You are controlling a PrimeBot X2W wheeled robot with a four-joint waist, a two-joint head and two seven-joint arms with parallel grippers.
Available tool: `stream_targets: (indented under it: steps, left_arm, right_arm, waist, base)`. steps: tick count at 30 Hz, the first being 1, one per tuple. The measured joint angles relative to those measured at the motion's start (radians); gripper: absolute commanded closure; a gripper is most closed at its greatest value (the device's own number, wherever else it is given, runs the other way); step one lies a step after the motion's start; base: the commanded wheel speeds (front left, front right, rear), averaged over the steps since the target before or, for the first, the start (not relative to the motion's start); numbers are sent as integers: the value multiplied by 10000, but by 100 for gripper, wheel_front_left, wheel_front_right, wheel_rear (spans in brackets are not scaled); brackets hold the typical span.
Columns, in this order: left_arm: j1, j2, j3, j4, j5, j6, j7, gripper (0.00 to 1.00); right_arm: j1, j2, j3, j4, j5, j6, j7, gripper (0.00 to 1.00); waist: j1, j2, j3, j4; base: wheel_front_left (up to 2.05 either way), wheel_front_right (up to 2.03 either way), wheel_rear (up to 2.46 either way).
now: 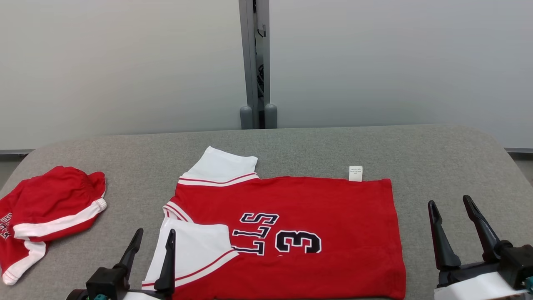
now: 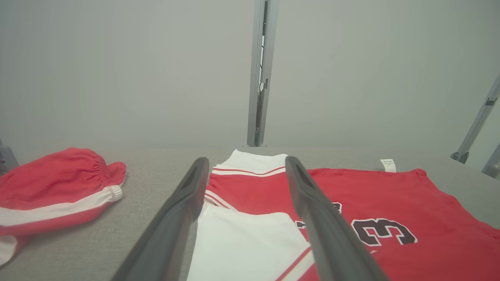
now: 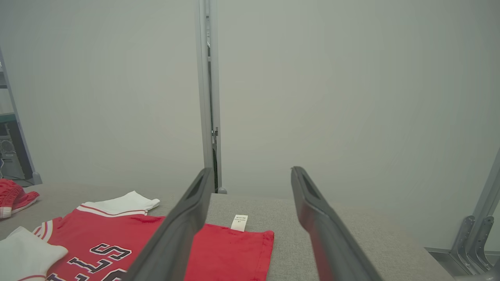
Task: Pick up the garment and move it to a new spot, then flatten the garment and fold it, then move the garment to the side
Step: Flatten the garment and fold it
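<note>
Jersey (image 1: 291,216): near side folded over, at centre of worktop (image 1: 437,158), sleeves out at the collar end. Left gripper (image 1: 155,232), right gripper (image 1: 449,201): at worktop's near edge, fingers spread, empty. Flattening seemingly done, fold begun, side move outstanding.

The red jersey (image 1: 316,212) with white sleeves is lying on the grey table (image 1: 437,150) with its near side folded over, collar toward the left, dark lettering facing up, a white tag (image 1: 355,173) sticking out at its far edge.

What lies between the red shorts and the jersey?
Bare grey tabletop separates the red shorts from the jersey in the head view; the left gripper shows at the near end.
</note>
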Motion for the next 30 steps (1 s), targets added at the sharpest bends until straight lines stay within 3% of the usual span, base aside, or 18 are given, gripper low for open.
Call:
stream_targets:
  steps: [6,12,21,30]
  left_arm:
    - [-10,-188,389,709,245,-245,-2,0]
    - [-119,-222,487,3080,73,-109,0,0]
    - [-1228,-251,462,5825,-1135,-73,127,0]
    - [-1843,-263,385,7074,-2299,8,332,0]
  right_arm:
    - [31,-8,73,420,-25,-2,2,0]
    - [101,-13,190,1655,146,-2,2,0]
    - [86,-8,665,2481,646,-2,2,0]
    - [37,-105,920,2564,869,-2,2,0]
  waist:
    - [0,0,50,-1]
    - [0,0,112,-27]
    - [0,0,259,-61]
    - [0,0,318,-142]
  base:
    - [0,0,0]
    - [0,0,0]
    - [0,0,0]
    - [0,0,0]
